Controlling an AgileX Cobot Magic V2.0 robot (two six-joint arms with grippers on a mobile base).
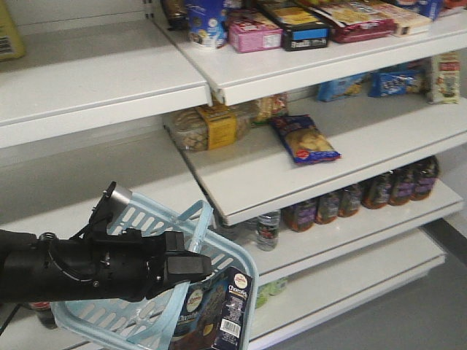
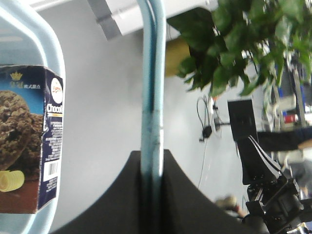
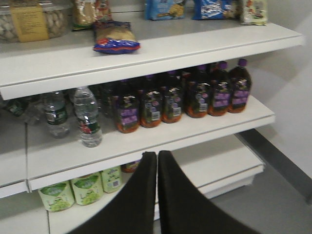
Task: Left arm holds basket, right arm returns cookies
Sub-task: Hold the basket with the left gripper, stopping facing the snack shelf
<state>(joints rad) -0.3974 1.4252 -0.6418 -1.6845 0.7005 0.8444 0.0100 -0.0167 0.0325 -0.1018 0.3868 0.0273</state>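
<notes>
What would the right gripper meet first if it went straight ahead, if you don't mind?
Probably the shelf of dark bottles ahead of the right gripper; depth is unclear, nothing nearer shows.

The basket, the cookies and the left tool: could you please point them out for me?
basket (image 1: 241,255), exterior front view, on its near rim.
cookies (image 2: 24,131), left wrist view, on the carton's front face.
left tool (image 2: 152,155), left wrist view, midway between its fingertips.

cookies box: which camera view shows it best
The left wrist view: the cookies fill its left edge, with cookie picture, logo and barcode clear, lying in the basket. The front view shows them smaller and cut off by the bottom edge. The right wrist view shows only shelves, no cookies.
</notes>
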